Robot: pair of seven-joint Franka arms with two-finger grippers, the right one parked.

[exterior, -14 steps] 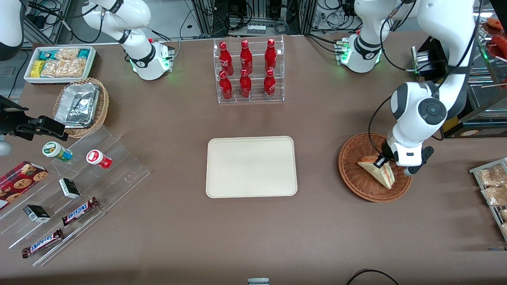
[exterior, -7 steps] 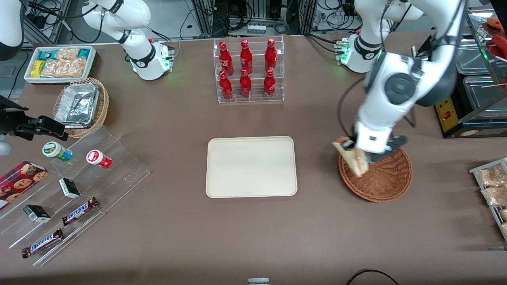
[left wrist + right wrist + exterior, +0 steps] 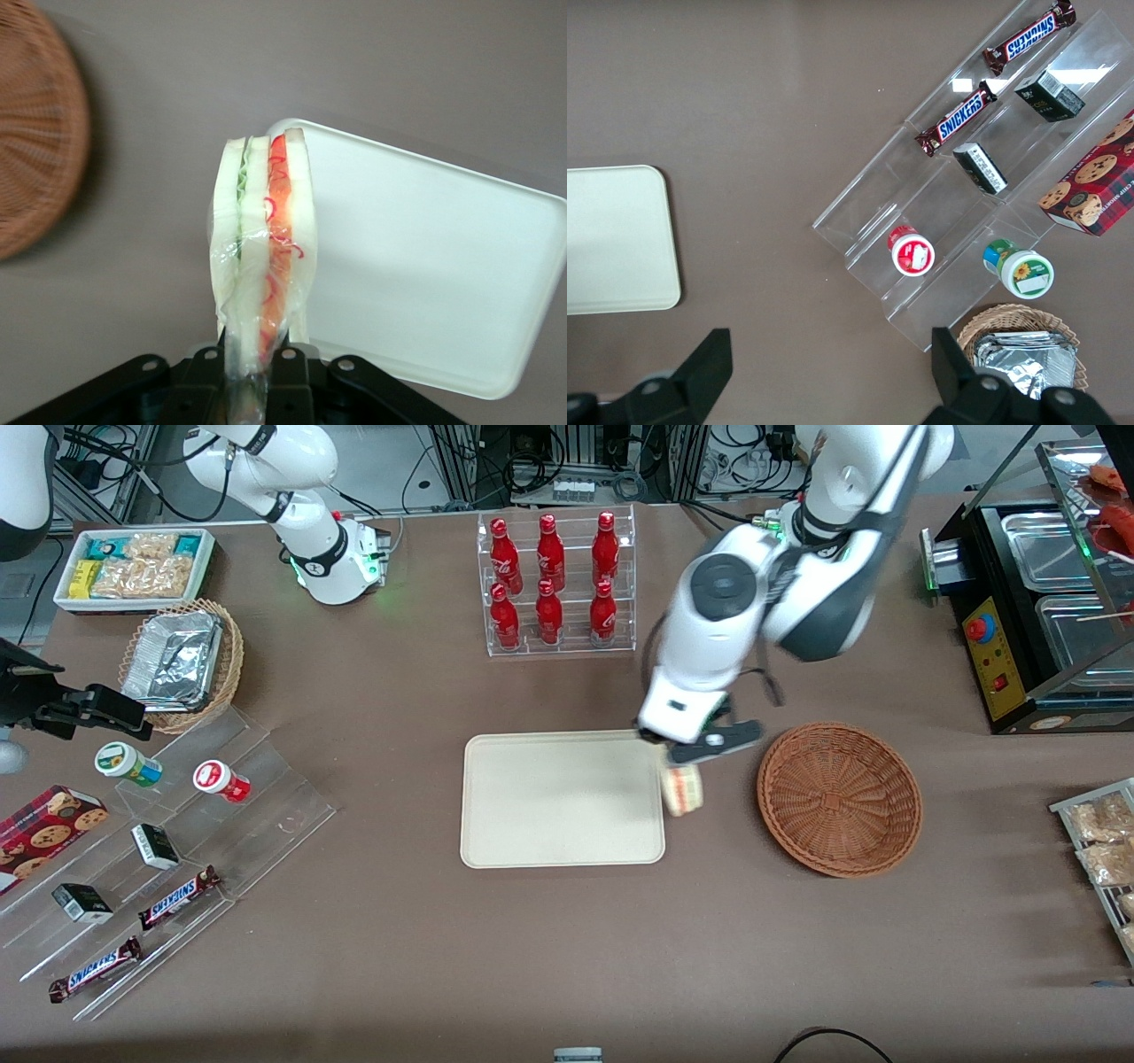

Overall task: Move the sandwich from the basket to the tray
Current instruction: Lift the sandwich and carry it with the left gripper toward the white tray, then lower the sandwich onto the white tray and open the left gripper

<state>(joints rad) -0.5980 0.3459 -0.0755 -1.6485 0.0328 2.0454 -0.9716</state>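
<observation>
My left gripper [image 3: 678, 757] [image 3: 255, 361] is shut on the sandwich [image 3: 683, 789] [image 3: 262, 239], a plastic-wrapped wedge of white bread with green and red-orange filling. It hangs from the fingers in the air, above the edge of the cream tray [image 3: 558, 799] [image 3: 425, 257] that faces the basket. The round brown wicker basket [image 3: 839, 798] [image 3: 35, 159] sits beside the tray toward the working arm's end of the table, with nothing in it.
A clear rack of red bottles [image 3: 555, 584] stands farther from the front camera than the tray. Toward the parked arm's end lie acrylic steps with snack bars and cups [image 3: 168, 841], a foil-tray basket [image 3: 182, 660] and a white snack bin [image 3: 133, 567].
The gripper lifted the sandwich out of the basket and carried it sideways to the tray's edge. The basket now holds nothing.
</observation>
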